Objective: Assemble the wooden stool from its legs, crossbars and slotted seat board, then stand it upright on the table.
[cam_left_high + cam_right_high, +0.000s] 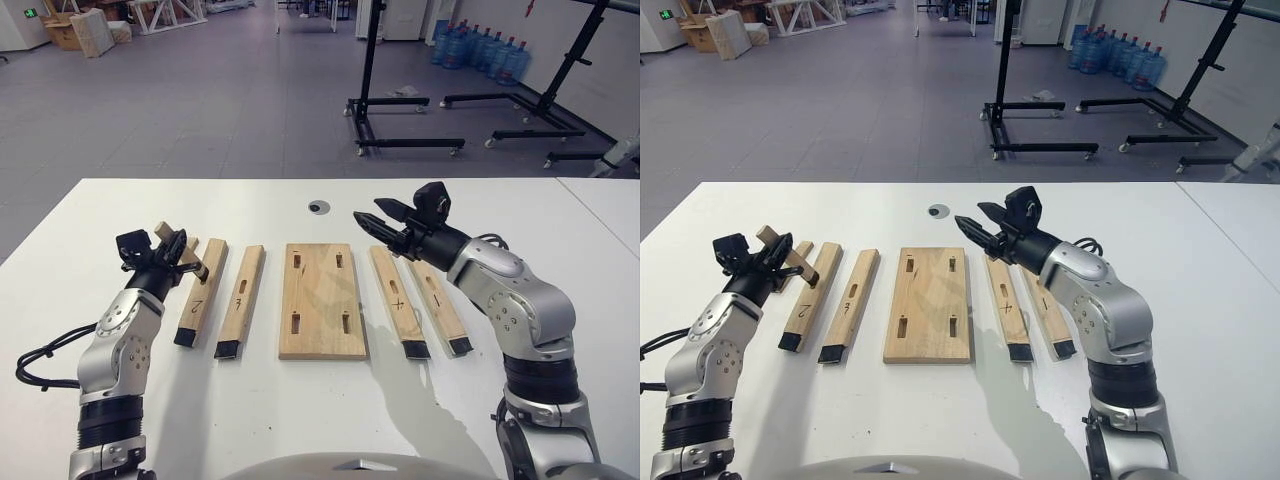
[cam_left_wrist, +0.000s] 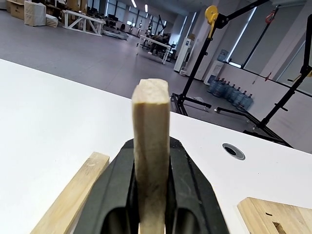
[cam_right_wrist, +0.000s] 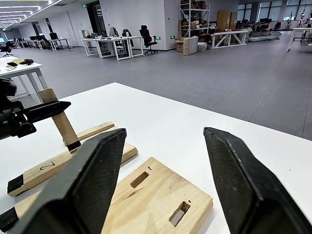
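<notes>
Left gripper [image 1: 178,252] clamped on a crossbar [image 2: 151,126] — first pick, it seems; right gripper [image 1: 372,212] apart — next, probably mating it with a leg [image 1: 202,290].

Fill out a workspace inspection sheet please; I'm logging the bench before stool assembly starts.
Surface: white table with a round hole near its far edge.
Job's things: seat board flat at centre; left legs and right legs lying either side; one crossbar held, a second stick lying by the leftmost leg.
Clutter: nothing seen.
Tools: left tool shut on the crossbar; right tool open, raised near the right legs' far ends.
Cables: black cable looping beside the left arm.
Surroundings: black racks, water bottles on the floor.
</notes>
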You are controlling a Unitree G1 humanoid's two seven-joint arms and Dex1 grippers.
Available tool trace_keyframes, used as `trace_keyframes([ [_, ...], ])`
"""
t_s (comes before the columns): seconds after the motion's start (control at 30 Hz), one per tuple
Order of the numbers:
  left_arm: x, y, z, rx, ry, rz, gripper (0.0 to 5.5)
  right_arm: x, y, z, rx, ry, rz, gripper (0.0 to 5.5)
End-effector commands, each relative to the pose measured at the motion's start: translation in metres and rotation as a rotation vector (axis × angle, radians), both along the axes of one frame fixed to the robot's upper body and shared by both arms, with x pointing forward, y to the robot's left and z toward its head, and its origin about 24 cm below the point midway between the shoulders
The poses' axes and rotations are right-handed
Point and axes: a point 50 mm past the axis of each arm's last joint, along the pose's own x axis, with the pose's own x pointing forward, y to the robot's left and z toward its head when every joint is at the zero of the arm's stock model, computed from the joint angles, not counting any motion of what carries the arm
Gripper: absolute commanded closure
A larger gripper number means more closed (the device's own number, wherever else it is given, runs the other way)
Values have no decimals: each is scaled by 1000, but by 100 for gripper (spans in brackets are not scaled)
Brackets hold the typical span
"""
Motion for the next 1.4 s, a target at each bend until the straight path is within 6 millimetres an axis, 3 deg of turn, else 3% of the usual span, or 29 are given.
trace_keyframes([
  [0.03, 3, -2, -4, 29, 14, -17, 511, 0, 3, 0, -1, -4, 5, 258],
  [0.37, 1, 2, -8, 39, 21, 2, 511, 0, 3, -1, -2, -4, 10, 258],
  [0.67, -3, -2, -42, 60, 96, -17, 511, 0, 4, -1, -9, -2, 19, 258],
  [0.87, -3, 5, -39, 54, 80, 3, 511, 1, 7, -1, -8, -1, 28, 258],
  [1.07, -1, 11, -23, 19, 35, 23, 511, 0, 8, -1, -2, -4, 30, 258],
  [1.4, -1, 9, -14, 13, 23, 29, 511, 0, 10, -1, 0, -4, 32, 258],
])
